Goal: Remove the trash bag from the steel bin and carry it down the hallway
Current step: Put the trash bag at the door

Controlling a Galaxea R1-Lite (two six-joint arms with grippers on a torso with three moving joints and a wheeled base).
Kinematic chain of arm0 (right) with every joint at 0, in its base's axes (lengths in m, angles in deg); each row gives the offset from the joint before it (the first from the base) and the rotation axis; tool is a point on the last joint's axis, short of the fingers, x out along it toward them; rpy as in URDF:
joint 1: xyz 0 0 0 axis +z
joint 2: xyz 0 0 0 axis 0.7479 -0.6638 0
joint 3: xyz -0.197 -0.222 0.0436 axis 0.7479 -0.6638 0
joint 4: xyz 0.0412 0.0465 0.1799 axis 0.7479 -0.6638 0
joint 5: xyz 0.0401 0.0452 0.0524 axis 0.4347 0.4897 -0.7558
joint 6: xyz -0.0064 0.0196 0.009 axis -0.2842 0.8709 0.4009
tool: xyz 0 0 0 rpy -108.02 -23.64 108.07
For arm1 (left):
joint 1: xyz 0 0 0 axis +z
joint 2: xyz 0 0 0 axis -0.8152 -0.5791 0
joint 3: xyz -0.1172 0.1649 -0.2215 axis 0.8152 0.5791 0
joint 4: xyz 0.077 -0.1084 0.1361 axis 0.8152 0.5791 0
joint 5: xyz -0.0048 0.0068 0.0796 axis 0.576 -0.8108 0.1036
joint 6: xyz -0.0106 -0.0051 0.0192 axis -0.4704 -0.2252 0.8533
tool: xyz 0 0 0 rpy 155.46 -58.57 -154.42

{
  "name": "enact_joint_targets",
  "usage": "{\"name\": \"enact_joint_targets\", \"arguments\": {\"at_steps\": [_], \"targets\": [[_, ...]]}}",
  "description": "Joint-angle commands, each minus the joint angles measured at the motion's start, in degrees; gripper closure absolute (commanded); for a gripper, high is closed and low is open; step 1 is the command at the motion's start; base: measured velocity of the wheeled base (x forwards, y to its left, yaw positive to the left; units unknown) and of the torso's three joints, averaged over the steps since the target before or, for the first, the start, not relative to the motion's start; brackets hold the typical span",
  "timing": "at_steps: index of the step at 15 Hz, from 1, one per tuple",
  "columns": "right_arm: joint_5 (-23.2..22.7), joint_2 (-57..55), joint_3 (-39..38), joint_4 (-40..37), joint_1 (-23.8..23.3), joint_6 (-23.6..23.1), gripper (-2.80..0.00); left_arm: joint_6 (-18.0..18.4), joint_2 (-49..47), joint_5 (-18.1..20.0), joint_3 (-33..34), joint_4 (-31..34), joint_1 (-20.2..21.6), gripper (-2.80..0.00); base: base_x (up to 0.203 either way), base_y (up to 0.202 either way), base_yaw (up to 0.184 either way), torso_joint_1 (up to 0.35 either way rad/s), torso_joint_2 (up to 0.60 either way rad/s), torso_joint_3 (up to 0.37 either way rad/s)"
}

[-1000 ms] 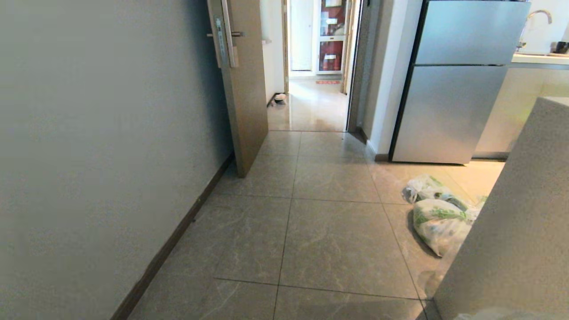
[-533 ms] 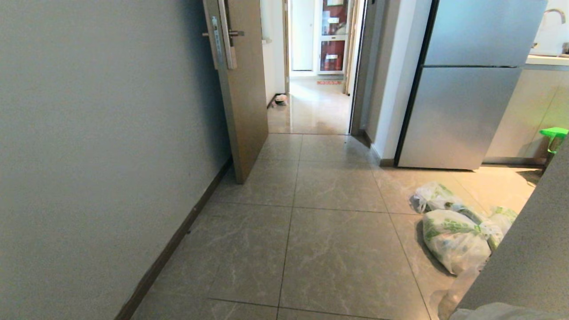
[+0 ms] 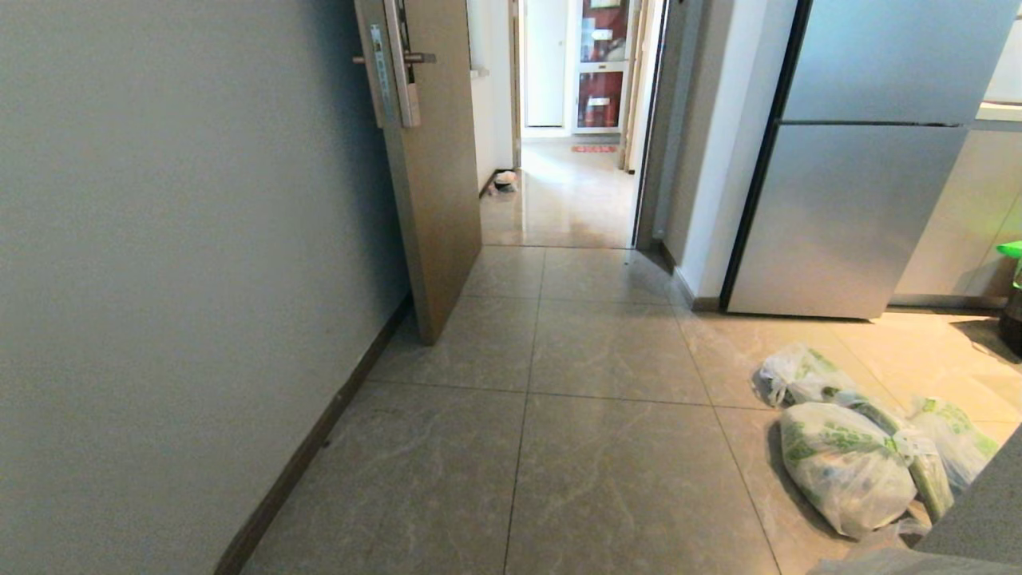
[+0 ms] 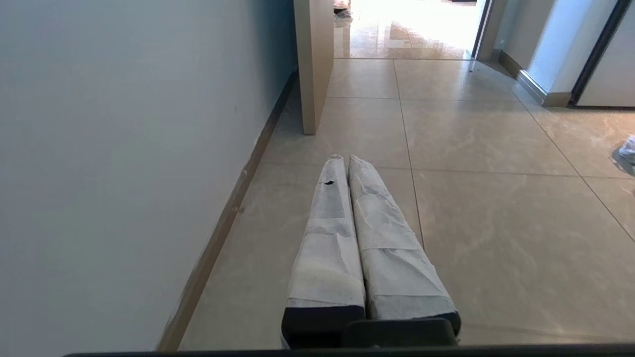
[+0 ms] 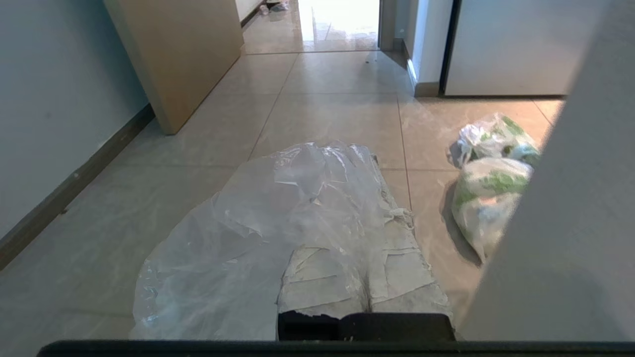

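Right gripper (image 5: 364,163) jaws clamped on the trash bag (image 5: 258,233), draped forward for carrying; left gripper (image 4: 346,159) jaws closed, empty – hallway (image 3: 559,200) far ahead past the door (image 3: 431,184)

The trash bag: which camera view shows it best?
The right wrist view: the trash bag fills its middle, draped over the shut right pincer. The head view shows at most a sliver of clear plastic at its lower right edge. The left wrist view does not show it.
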Motion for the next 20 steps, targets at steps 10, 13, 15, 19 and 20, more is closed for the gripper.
{"name": "enact_joint_targets", "arguments": {"at_steps": [10, 13, 15, 19, 20], "targets": [[0.01, -0.07, -0.09, 0.11, -0.06, 0.04, 0.00, -0.09, -0.02, -0.03, 0.16, 0.11, 0.02, 0.00, 0.191, 0.000, 0.001, 0.002, 0.00, 0.002], [0.01, -0.06, -0.09, 0.02, 0.00, -0.05, 0.00, -0.18, -0.02, -0.03, 0.18, 0.11, 0.02, 0.00, 0.195, 0.000, 0.001, 0.002, 0.00, 0.001], [0.01, 0.10, -0.09, 0.02, 0.00, 0.04, 0.00, -0.10, -0.02, -0.03, 0.13, 0.11, 0.02, 0.00, 0.191, 0.000, 0.002, 0.005, 0.00, 0.003], [0.01, 0.01, -0.09, 0.02, 0.00, 0.13, 0.00, 0.00, -0.02, -0.03, 0.09, 0.02, 0.02, 0.00, 0.191, 0.000, 0.000, 0.005, 0.00, 0.001], [0.01, 0.10, -0.09, 0.02, 0.00, 0.04, 0.00, 0.00, -0.02, -0.03, 0.18, 0.02, 0.02, 0.00, 0.193, 0.000, 0.001, 0.005, 0.00, 0.002]]}}
